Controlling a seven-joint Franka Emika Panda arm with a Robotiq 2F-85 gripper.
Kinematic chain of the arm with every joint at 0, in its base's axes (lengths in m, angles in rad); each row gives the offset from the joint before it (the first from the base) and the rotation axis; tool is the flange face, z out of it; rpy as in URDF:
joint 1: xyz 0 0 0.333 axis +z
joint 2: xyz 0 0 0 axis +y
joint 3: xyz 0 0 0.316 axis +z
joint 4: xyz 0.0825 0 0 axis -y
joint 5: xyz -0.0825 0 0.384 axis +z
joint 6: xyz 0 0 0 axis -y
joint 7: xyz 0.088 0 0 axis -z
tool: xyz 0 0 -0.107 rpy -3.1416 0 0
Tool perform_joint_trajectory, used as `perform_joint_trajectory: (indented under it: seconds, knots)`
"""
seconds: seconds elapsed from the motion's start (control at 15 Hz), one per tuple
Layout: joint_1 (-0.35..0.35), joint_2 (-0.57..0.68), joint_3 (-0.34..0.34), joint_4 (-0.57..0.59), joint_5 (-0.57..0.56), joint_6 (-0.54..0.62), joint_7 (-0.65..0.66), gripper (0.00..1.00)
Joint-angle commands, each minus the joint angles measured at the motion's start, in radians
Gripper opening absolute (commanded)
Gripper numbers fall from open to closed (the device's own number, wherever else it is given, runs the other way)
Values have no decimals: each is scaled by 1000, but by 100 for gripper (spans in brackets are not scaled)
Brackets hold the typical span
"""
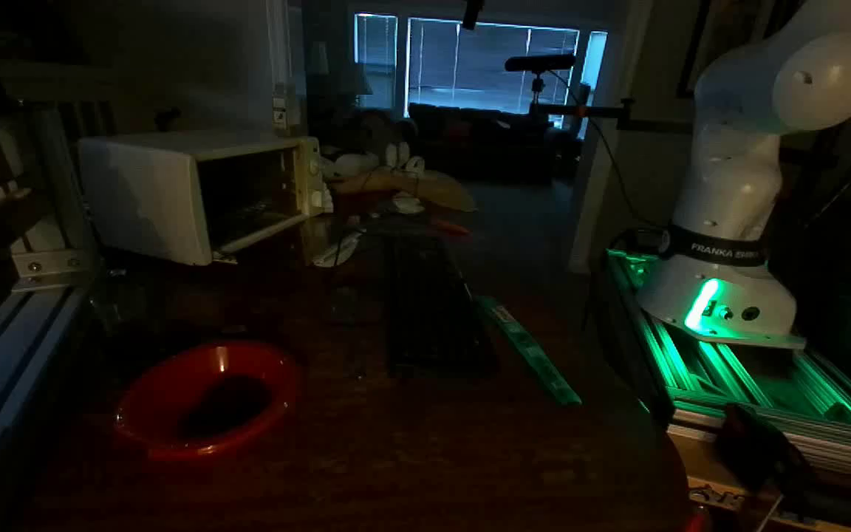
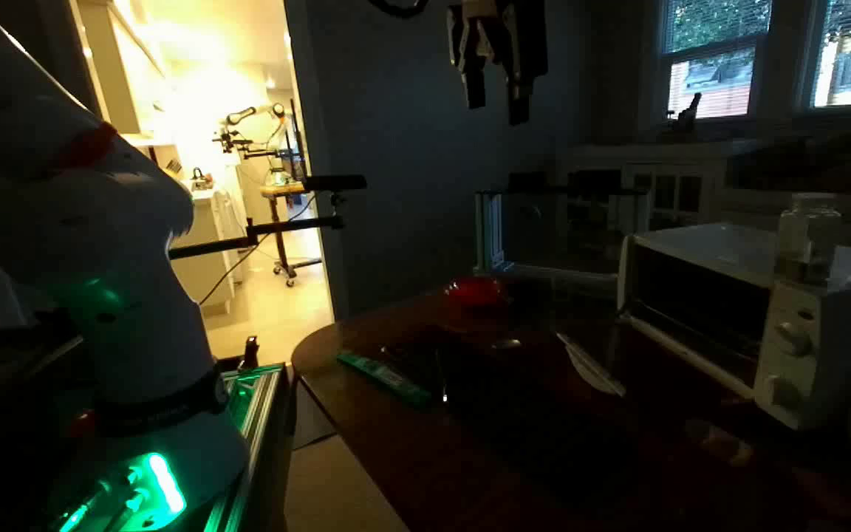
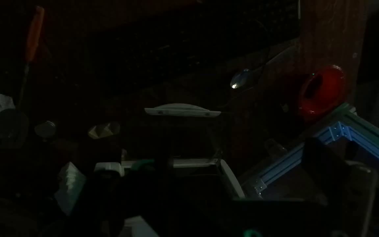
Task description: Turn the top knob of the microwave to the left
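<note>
Gloom veils the inside of the microwave, lower than your pincer; an exterior view crops your arm above it. Jaws point down, spread apart.

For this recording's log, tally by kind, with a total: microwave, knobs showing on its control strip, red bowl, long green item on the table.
Microwave: 1
Upper knob and lower knob: 2
Red bowl: 1
Long green item: 1
Total: 5

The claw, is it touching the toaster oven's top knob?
No, in an exterior view the open claw hangs up in the air, clearly apart from the top knob on the toaster oven.
</note>
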Motion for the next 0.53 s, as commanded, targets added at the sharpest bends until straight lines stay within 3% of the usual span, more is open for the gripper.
perform_joint_trajectory:
  seconds: [0.0,0.33,0.47]
  knots:
    - [-30,6,23,3,15,-4,-13,100]
    - [-30,6,23,3,15,-4,-13,100]
    - [-20,83,-22,44,80,12,-36,100]
